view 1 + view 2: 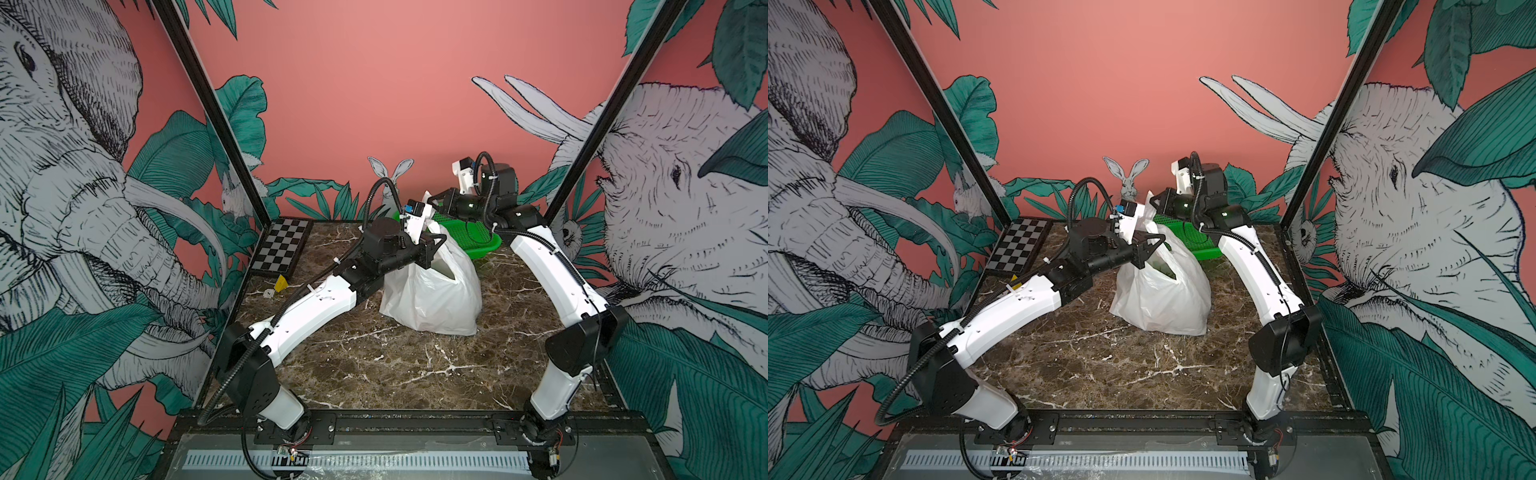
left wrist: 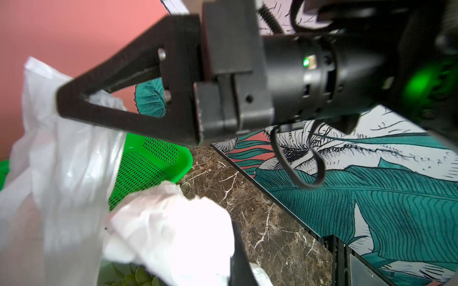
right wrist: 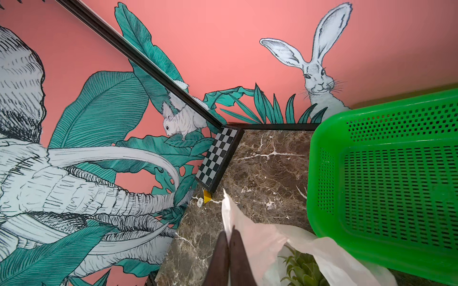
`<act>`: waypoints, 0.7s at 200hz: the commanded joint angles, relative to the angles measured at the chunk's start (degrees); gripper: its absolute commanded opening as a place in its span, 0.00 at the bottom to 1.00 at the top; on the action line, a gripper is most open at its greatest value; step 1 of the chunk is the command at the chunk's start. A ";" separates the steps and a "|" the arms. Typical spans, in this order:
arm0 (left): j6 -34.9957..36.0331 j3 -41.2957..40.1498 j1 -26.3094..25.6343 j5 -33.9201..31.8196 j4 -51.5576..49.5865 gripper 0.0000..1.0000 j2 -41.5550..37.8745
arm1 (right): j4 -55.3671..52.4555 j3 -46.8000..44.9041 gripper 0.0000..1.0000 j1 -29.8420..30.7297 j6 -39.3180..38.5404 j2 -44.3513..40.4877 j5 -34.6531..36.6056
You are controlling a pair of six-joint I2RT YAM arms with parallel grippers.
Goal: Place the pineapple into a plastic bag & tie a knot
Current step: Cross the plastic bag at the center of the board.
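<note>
Bag handles pinched by both closed grippers.
The right gripper (image 3: 229,235) is clamped on one white handle strip and the left gripper (image 1: 440,240) on the other. The plastic bag (image 1: 432,299) is stood mid-table (image 1: 395,365), with the pineapple (image 3: 303,268) seen inside and the green basket (image 3: 384,185) just behind.

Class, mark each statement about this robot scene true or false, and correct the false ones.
1. The plastic bag stands on the table, in front of the green basket. True.
2. The pineapple lies in the green basket. False: its leaves show inside the plastic bag.
3. Both grippers are shut on the bag's plastic. True: the left gripper and the right gripper each pinch it.
4. A knot already closes the bag. False: no knot shows; the grippers hold the plastic apart.
5. The checkerboard lies under the bag. False: it sits in the far corner, apart from the bag.
</note>
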 commanded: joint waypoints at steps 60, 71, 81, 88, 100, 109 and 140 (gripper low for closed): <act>4.49 -3.89 0.19 -11.87 1.31 0.00 -6.06 | 5.41 -14.17 0.00 -1.52 -1.06 -13.66 -1.86; 5.07 -4.19 0.35 -13.13 1.17 0.00 -6.04 | 6.11 -16.56 0.00 -1.60 -1.46 -15.80 -2.68; 5.32 -4.41 0.69 -13.39 1.39 0.00 -5.89 | 7.11 -18.61 0.00 -1.65 -1.59 -17.72 -3.86; 5.34 -4.52 0.87 -13.44 1.50 0.00 -5.75 | 8.13 -19.99 0.00 -1.61 -1.48 -18.85 -4.94; 5.44 -4.44 1.28 -13.04 1.48 0.00 -5.37 | 9.59 -21.74 0.00 -1.60 -1.35 -20.24 -6.82; 5.65 -4.47 1.50 -12.68 1.80 0.00 -5.06 | 10.19 -22.49 0.00 -1.60 -1.34 -20.85 -8.32; 5.54 -4.10 2.06 -10.60 2.71 0.00 -3.66 | 12.07 -25.72 0.00 -1.60 -0.84 -22.29 -12.24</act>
